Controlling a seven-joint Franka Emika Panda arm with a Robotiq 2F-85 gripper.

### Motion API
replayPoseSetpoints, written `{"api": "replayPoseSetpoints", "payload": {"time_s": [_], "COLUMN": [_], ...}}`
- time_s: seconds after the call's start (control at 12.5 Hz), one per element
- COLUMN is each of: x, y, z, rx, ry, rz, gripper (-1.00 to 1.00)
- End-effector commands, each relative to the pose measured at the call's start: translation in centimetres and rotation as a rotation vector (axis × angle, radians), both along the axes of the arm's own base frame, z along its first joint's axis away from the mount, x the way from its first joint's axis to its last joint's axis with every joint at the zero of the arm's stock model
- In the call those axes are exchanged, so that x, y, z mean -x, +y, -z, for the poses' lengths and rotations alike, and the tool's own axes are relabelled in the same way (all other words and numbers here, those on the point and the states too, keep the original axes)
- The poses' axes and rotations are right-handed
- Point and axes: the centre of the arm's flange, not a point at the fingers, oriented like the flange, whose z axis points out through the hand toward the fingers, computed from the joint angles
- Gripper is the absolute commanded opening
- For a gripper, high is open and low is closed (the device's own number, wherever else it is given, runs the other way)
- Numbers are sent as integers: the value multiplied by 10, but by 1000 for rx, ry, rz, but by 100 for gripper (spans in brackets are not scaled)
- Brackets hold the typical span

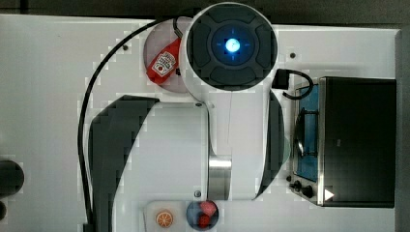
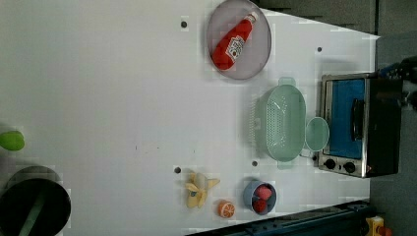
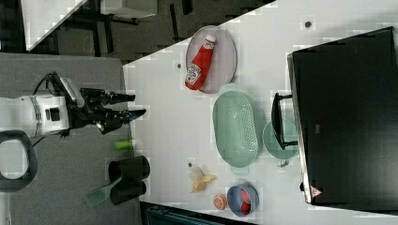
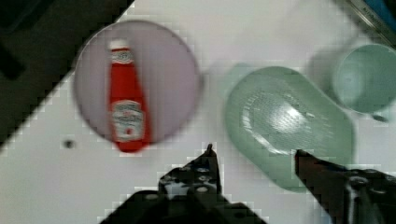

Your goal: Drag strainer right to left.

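Note:
The strainer (image 2: 285,123), a pale mint-green oblong basket with a dotted bottom, lies on the white table (image 2: 123,98) beside the toaster oven. It also appears in the right view (image 3: 235,129) and in the wrist view (image 4: 289,121). My gripper (image 4: 254,150) is open, with nothing between its dark fingers. It hangs well above the table and touches nothing, and the wrist view looks down past it onto the strainer's near rim. In the right view the gripper (image 3: 136,105) sits at the right view's left, far from the strainer.
A small mint cup (image 2: 317,133) stands between the strainer and the toaster oven (image 2: 359,123). A grey plate (image 2: 253,54) holds a ketchup bottle (image 2: 235,42). A banana (image 2: 199,189), an orange half (image 2: 226,209) and a bowl of red fruit (image 2: 259,196) lie nearby. Black cups (image 3: 126,180) stand near the table edge.

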Motion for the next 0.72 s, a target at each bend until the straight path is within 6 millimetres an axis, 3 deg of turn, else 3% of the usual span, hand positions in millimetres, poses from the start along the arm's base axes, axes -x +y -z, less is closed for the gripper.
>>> {"api": "replayPoseSetpoints", "payload": {"time_s": [0.08,0.24,0.48,0.72], "x": [165,164,157,141], "y": [-43,-42,-39,-36], "z": [-43,-35,6,71], "rx": [27,26,28,31], "ry": [43,57,97,90], "rz": [90,90,102,130], "gripper": [59,99,100,100]}}
